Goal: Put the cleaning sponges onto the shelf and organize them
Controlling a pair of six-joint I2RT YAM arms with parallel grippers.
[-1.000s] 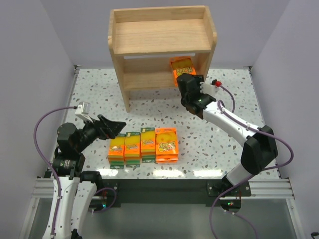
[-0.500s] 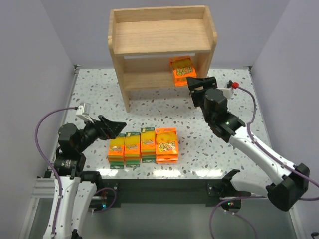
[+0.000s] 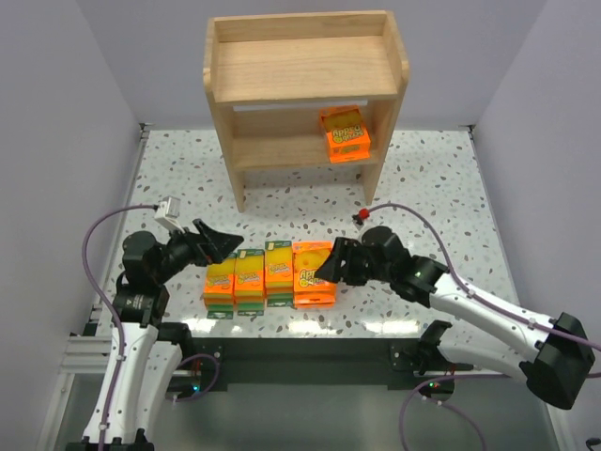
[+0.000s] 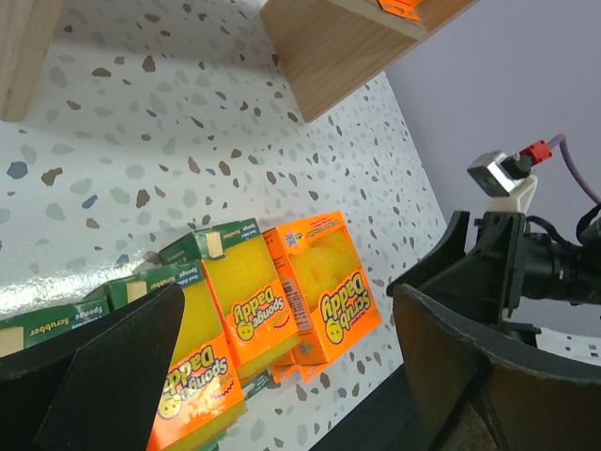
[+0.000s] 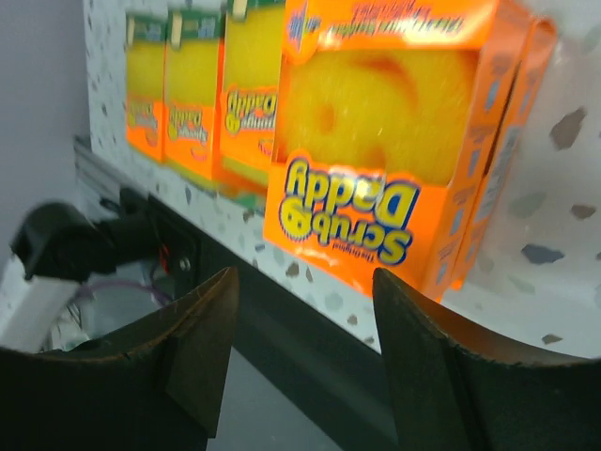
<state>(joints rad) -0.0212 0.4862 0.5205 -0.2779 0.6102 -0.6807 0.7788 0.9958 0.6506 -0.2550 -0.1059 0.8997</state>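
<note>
Along the front of the counter [image 3: 432,188], sponge packs [image 3: 249,277] sit in a row. The left tool [image 3: 225,244] is spread wide just beside the left end, and the right tool [image 3: 329,266], fingers apart and empty, is at the orange stack [image 3: 315,274] on the right end. Farther back, one orange pack [image 3: 345,133] lies on the lower tier of the shelf [image 3: 300,70], at its right side

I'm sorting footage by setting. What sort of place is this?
Likely a robot lab cell: plain walls box in a speckled table, with left arm and right arm bolted to a metal rail.
</note>
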